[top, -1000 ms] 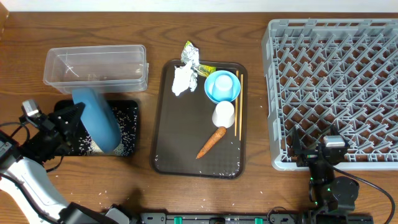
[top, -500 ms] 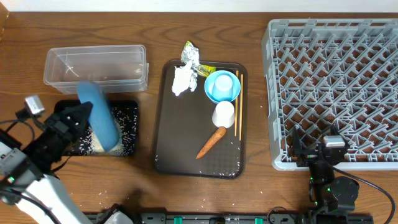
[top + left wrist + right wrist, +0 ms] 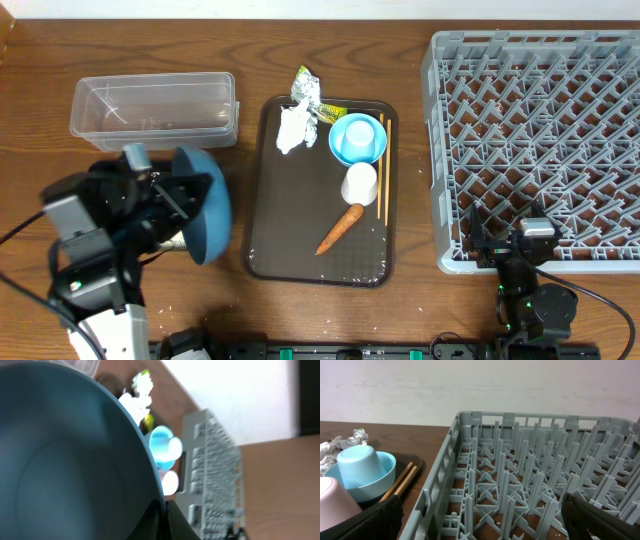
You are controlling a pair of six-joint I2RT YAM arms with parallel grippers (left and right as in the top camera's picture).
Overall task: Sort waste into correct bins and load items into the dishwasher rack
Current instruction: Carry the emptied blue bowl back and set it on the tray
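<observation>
One large round blue bowl, pinched by the left pincer, has swung to that pincer's right toward the flat brown tray; the right pincer stays spread.

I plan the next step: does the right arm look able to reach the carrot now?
Probably yes: the right gripper is open and empty by the rack corner, and the carrot lies uncovered on the tray, nothing standing between.

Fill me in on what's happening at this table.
The left gripper holds the big blue bowl tipped on its side, left of the brown tray. The right gripper sits open by the grey rack, holding nothing. The small bowl, cup, carrot and chopsticks lie on the tray.
</observation>
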